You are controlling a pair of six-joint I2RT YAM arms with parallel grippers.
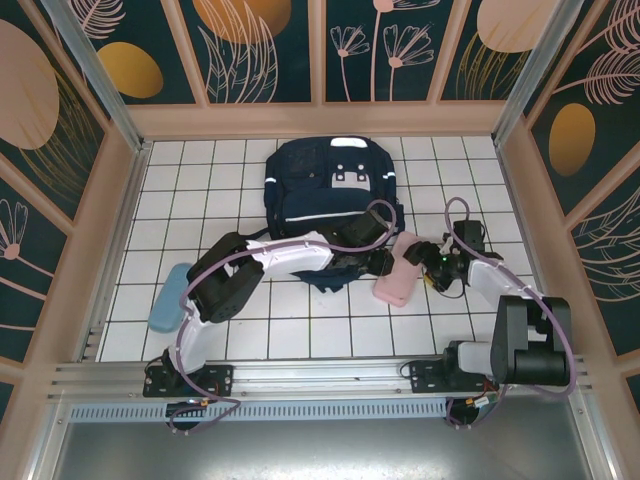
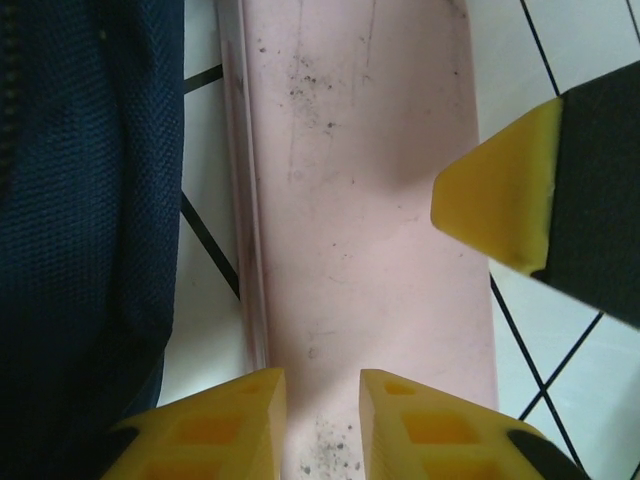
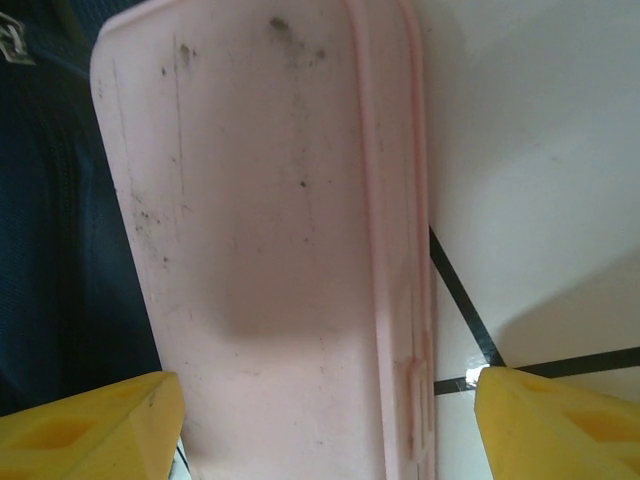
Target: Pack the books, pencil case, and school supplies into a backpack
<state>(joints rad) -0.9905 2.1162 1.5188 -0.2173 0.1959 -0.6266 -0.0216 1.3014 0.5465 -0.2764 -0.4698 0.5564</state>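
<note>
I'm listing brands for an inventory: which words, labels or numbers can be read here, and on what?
Nothing is readable.
On the backpack, the white and grey patches are too small to read, and a white mark on its fabric is cut off at the picture's edge.
On the pencil case there are only dark smudges, no print.

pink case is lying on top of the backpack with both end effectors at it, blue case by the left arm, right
No: the pink case lies on the white tiles beside the backpack, not on it; the left wrist view shows tile between them. The left end effector and right end effector are at it, and the blue case is by the left arm.
</note>
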